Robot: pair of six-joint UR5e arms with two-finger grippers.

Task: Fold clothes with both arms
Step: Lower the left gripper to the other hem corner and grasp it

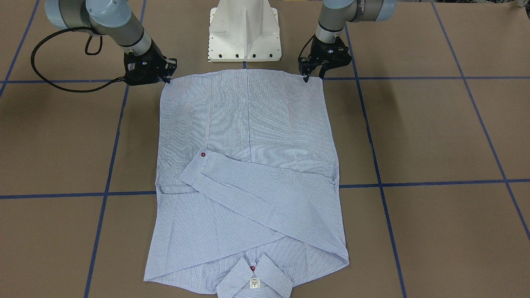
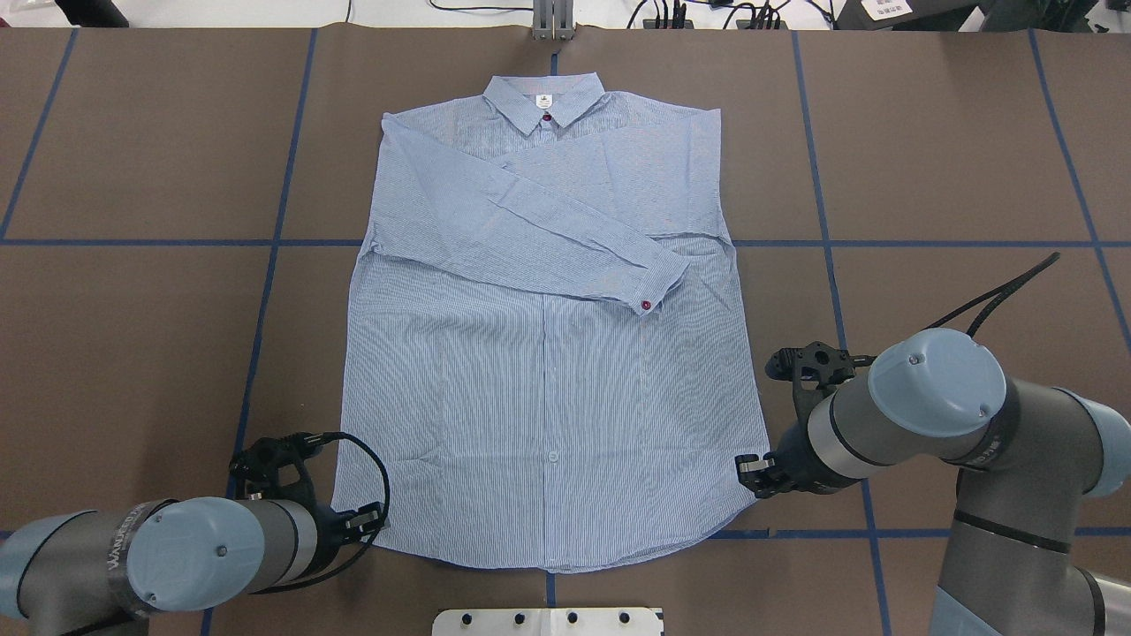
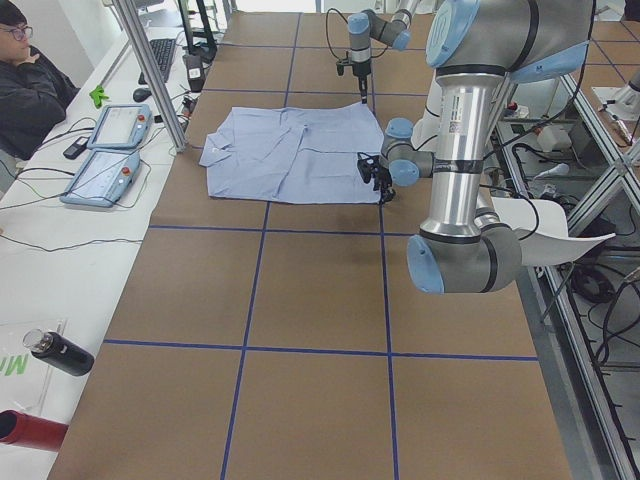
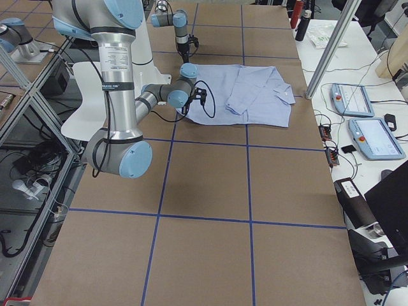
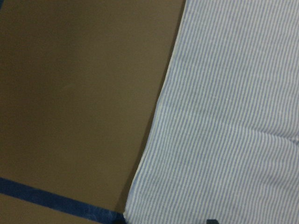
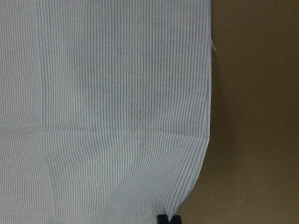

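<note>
The striped light blue shirt [image 2: 548, 397] lies flat on the brown table, collar [image 2: 545, 97] far from the robot. Both sleeves are folded across the chest, with a red cuff button [image 2: 646, 305] on top. My left gripper [image 2: 371, 521] is at the hem corner on its side [image 1: 307, 78]. Its wrist view shows one black fingertip [image 5: 212, 221] on the cloth [image 5: 224, 116]. My right gripper [image 2: 749, 468] is at the other hem corner [image 1: 167, 78]. Its fingertips [image 6: 162, 219] are pinched together on the shirt's corner [image 6: 117, 93], and creases run toward them.
The white pedestal base [image 1: 244, 37] stands just behind the hem. Blue tape lines [image 2: 265, 283] grid the table. An operator [image 3: 25, 80], teach pendants [image 3: 110, 150] and bottles [image 3: 60, 350] are along the far side. A metal post [image 3: 150, 80] stands near the collar.
</note>
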